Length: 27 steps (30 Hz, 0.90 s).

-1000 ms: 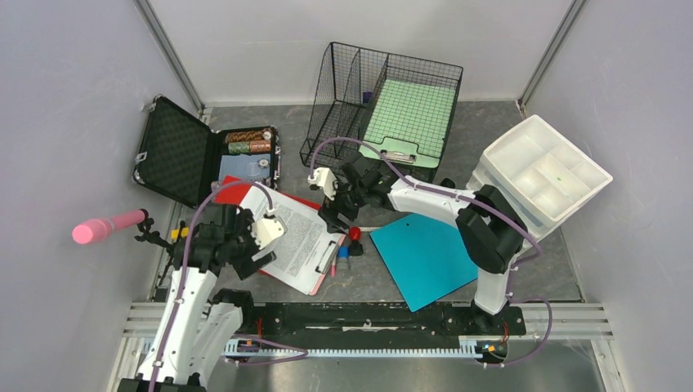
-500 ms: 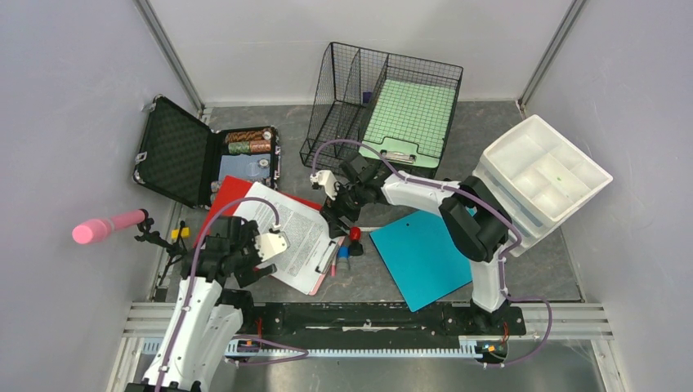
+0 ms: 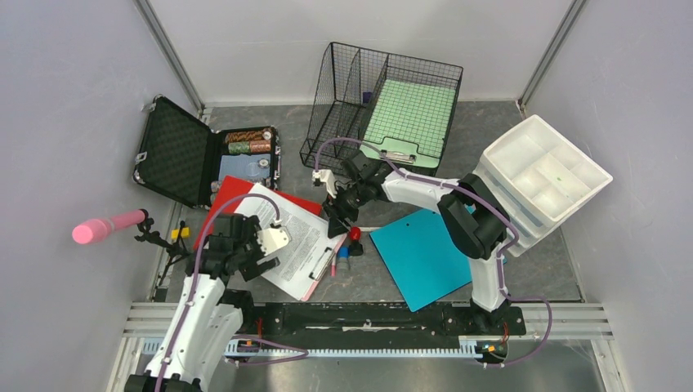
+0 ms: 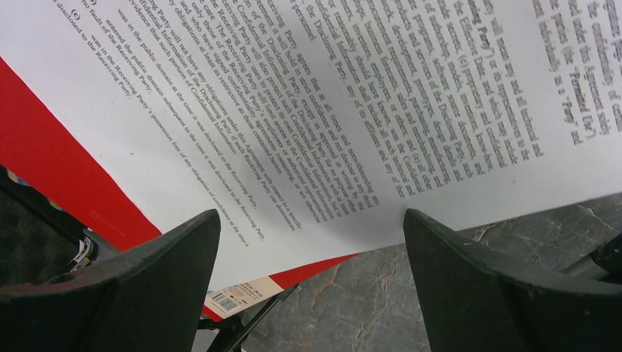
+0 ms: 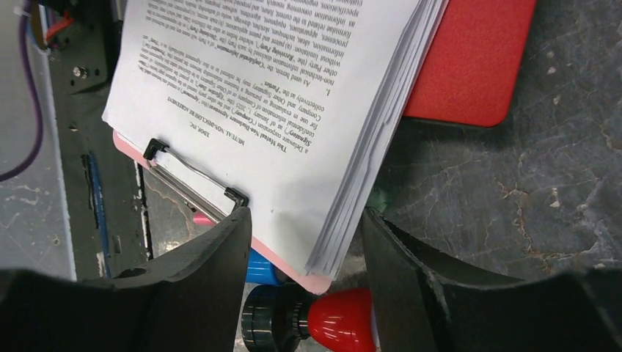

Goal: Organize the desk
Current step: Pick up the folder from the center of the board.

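Observation:
On the dark stone-look desk (image 3: 364,282) lies a pink clipboard (image 3: 315,282) with a stack of printed sheets (image 3: 296,237), partly over a red folder (image 3: 226,194). My right gripper (image 3: 337,216) stands at the clipboard's clip-end corner. In the right wrist view that corner of the sheets (image 5: 279,95) lies between its fingers (image 5: 220,257), and the right gripper (image 5: 305,213) is still open, its jaws narrow. My left gripper (image 3: 270,251) hovers wide open over the sheets' near edge. In its wrist view the left gripper (image 4: 309,220) holds nothing, with paper (image 4: 367,95) and desk (image 4: 411,293) below.
A red-capped item (image 3: 355,233) and a blue one (image 3: 343,253) lie by the clipboard corner. A teal folder (image 3: 425,255) is to the right, a white divided tray (image 3: 546,167) beyond it. A wire basket (image 3: 384,98) stands at the back, an open black case (image 3: 188,155) at the left.
The right gripper's jaws have narrowed around the clipboard's corner. The left arm has come down lower over the sheets, its gripper still wide open.

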Each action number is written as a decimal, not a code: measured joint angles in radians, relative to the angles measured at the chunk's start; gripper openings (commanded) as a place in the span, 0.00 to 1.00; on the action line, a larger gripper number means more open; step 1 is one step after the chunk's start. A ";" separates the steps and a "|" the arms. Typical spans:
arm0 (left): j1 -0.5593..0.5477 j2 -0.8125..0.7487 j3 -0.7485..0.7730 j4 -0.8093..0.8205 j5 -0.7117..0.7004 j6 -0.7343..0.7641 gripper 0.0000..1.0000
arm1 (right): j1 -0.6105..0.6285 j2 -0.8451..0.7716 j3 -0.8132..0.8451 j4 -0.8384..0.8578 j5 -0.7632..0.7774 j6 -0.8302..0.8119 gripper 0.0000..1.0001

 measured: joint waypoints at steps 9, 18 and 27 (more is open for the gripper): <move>-0.006 0.035 -0.013 0.052 -0.002 -0.035 1.00 | -0.045 0.000 0.023 0.001 -0.055 0.019 0.68; -0.008 0.004 0.071 -0.124 0.014 0.000 1.00 | -0.046 0.014 0.023 0.001 -0.045 0.018 0.75; -0.008 -0.079 0.050 -0.177 0.023 0.077 1.00 | -0.045 0.035 0.023 0.001 -0.053 0.019 0.77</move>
